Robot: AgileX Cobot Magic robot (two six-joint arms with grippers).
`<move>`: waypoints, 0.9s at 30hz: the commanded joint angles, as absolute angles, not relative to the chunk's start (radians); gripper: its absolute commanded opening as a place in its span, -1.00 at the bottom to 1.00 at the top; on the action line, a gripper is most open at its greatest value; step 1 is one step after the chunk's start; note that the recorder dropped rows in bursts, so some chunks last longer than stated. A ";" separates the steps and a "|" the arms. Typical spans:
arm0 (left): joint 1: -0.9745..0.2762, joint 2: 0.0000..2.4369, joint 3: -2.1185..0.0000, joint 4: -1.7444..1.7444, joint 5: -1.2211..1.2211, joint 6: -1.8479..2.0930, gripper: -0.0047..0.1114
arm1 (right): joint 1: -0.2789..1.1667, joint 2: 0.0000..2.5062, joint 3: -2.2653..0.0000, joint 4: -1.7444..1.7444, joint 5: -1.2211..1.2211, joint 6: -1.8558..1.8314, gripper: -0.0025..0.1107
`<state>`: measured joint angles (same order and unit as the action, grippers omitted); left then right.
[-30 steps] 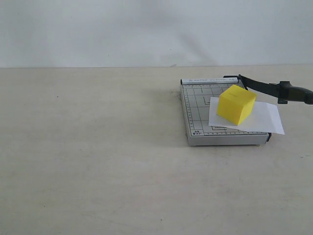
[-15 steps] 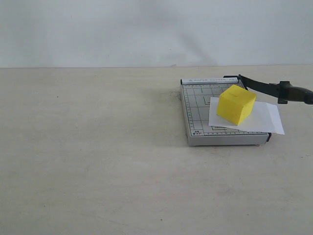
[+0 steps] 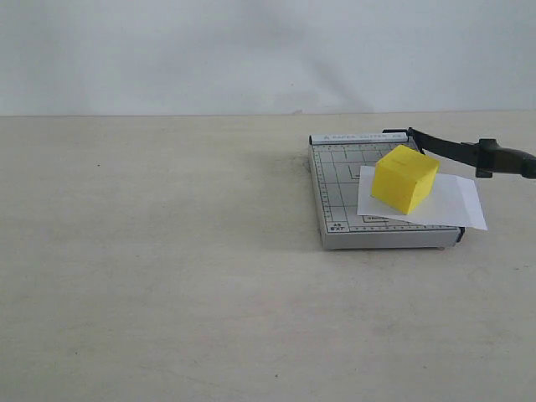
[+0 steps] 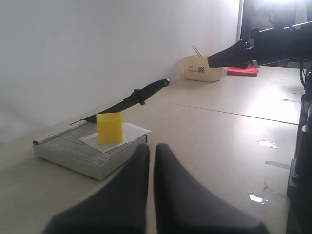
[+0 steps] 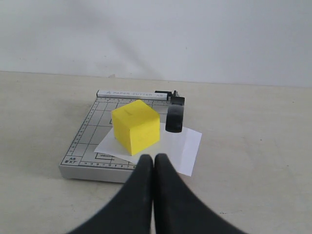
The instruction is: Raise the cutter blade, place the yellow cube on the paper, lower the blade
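The yellow cube [image 3: 404, 178] stands on the white paper [image 3: 456, 201], which lies over the right part of the grey gridded trimmer base [image 3: 335, 197] and hangs past its edge. The cutter blade [image 3: 469, 153] is raised at a slant, its black handle out to the right and clear of the cube. Neither gripper shows in the exterior view. In the left wrist view my left gripper [image 4: 151, 148] is shut and empty, well short of the base [image 4: 73, 151] and cube [image 4: 109, 128]. My right gripper [image 5: 154, 160] is shut and empty, just in front of the cube [image 5: 136, 126] and paper [image 5: 187, 146].
The trimmer sits on a pale tabletop [image 3: 167, 276] in front of a white wall. In the left wrist view a cream container [image 4: 202, 68] and a red object [image 4: 242, 71] stand far back, and the other arm [image 4: 263, 46] hangs dark above the table.
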<state>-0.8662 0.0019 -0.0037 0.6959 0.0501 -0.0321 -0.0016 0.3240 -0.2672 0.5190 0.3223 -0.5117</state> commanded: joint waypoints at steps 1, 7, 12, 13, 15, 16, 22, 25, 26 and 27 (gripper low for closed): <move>-0.872 0.000 0.000 0.695 0.041 -0.064 -0.84 | -0.006 0.320 -0.263 0.518 0.321 -0.515 -0.96; -0.872 0.000 0.000 0.582 0.043 -0.022 -0.84 | -0.006 0.320 -0.263 0.518 0.321 -0.515 -0.96; -0.872 0.000 0.000 0.259 0.049 0.404 -0.84 | -0.006 0.320 -0.263 0.518 0.321 -0.515 -0.96; -0.872 0.000 0.000 0.244 0.049 0.419 -0.84 | -0.006 0.320 -0.263 0.518 0.321 -0.515 -0.96; -0.872 0.000 0.000 0.244 0.049 0.420 -0.84 | -0.006 0.320 -0.263 0.518 0.321 -0.515 -0.96; -0.872 0.000 0.000 0.244 0.049 0.420 -0.84 | -0.006 0.320 -0.263 0.518 0.321 -0.515 -0.96; -0.872 0.000 0.000 0.222 0.057 0.428 -0.84 | -0.006 0.320 -0.263 0.518 0.321 -0.515 -0.96; -0.872 0.000 0.000 0.220 0.057 0.441 -0.84 | -0.006 0.320 -0.263 0.518 0.321 -0.515 -0.96; -0.872 0.000 0.000 0.220 0.055 0.441 -0.84 | -0.006 0.320 -0.263 0.518 0.321 -0.515 -0.96; -0.872 0.000 0.000 0.220 0.055 0.441 -0.84 | -0.006 0.320 -0.263 0.518 0.321 -0.515 -0.96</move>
<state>-0.8662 0.0019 -0.0037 0.2338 0.0513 0.4310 -0.0016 0.3240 -0.2672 0.5190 0.3223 -0.5117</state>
